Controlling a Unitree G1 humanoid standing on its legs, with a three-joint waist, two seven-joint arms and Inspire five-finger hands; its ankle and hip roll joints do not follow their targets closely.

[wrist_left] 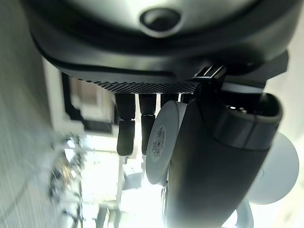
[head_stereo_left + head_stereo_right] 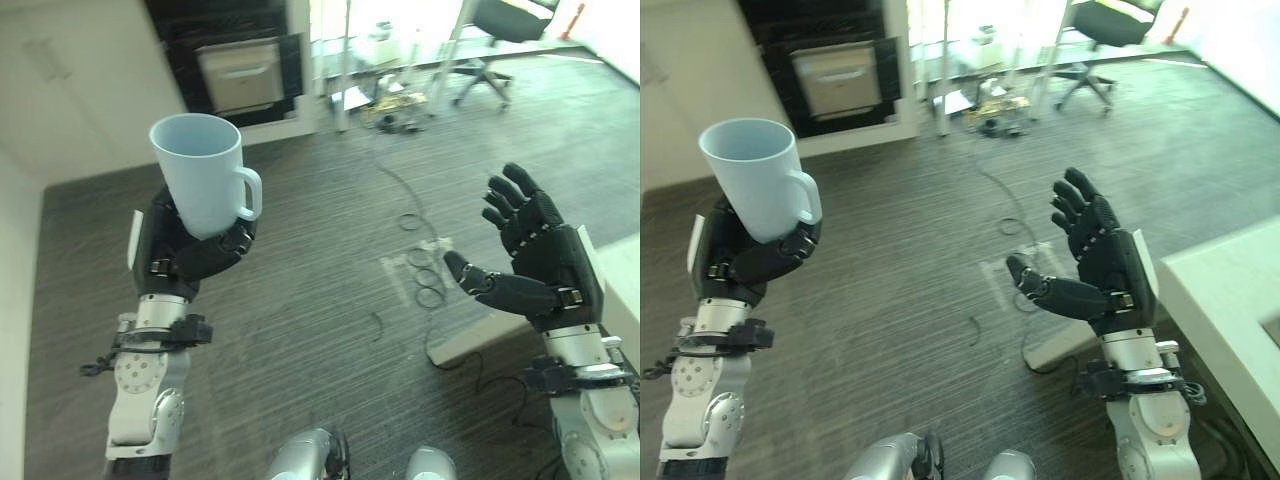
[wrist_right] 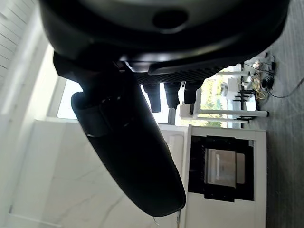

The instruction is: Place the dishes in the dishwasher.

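A pale blue mug (image 2: 203, 172) stands upright in my left hand (image 2: 185, 250), which is shut round its base with the handle turned to the right. The mug's underside (image 1: 159, 142) shows between that hand's thumb and fingers in the left wrist view. My right hand (image 2: 540, 262) hovers at the right at about the same height, open and empty, palm turned toward the mug and thumb pointing left. Far across the floor, the dishwasher (image 2: 240, 75) sits in a dark recess in the cabinet wall, and it is also in the right wrist view as the dishwasher (image 3: 222, 167).
Dark wood-grain floor (image 2: 320, 260) lies below both hands. A white countertop (image 2: 1230, 300) edge is close at the right. At the back stand a white table (image 2: 400, 60) and an office chair (image 2: 495, 40). White cabinets (image 2: 80, 90) fill the back left.
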